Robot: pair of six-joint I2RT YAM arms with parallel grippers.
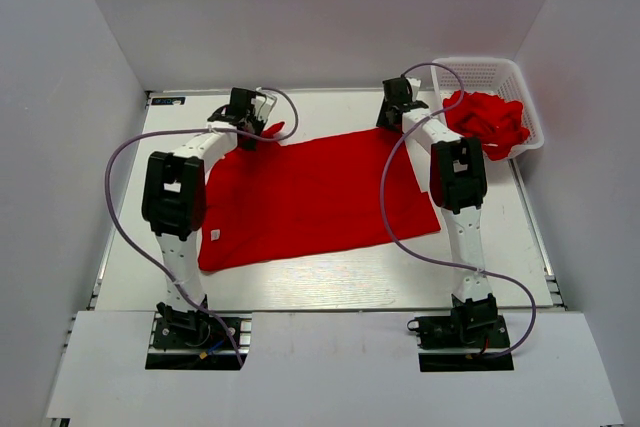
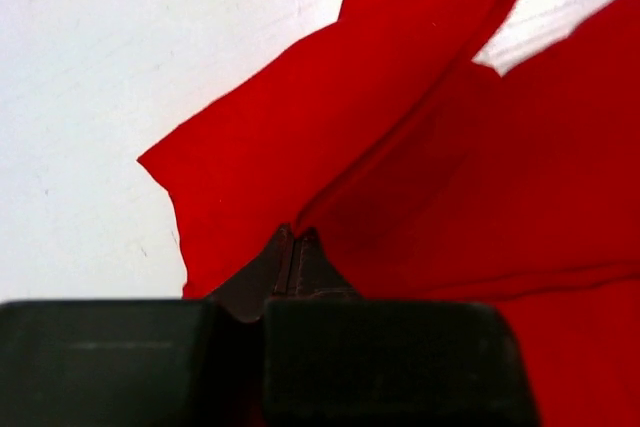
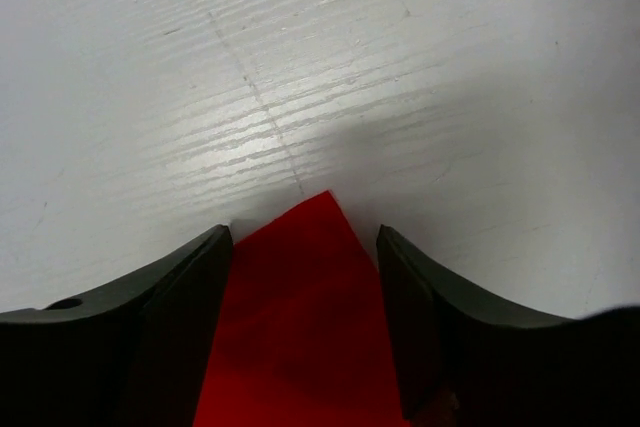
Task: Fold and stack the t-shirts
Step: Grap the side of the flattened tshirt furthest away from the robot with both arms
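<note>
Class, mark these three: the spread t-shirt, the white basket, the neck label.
spread t-shirt (image 1: 310, 197), top view, middle of its cloth.
white basket (image 1: 480, 74), top view, far mesh wall.
neck label (image 1: 215, 235), top view, centre of the tag.

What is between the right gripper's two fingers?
A pointed corner of the red t-shirt, flat on the white table, as the right wrist view shows.

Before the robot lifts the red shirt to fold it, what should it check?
1. Grip of left gripper on the spread t-shirt: ok, shut on its edge.
2. Grip of right gripper on its corner: not ok, jaws open, cloth corner between them.
3. Is the spread t-shirt flat on the table: ok.
4. Are the other t-shirts out of the way in the basket: ok.
5. Is the right arm's cable off the cloth: cannot tell.
</note>
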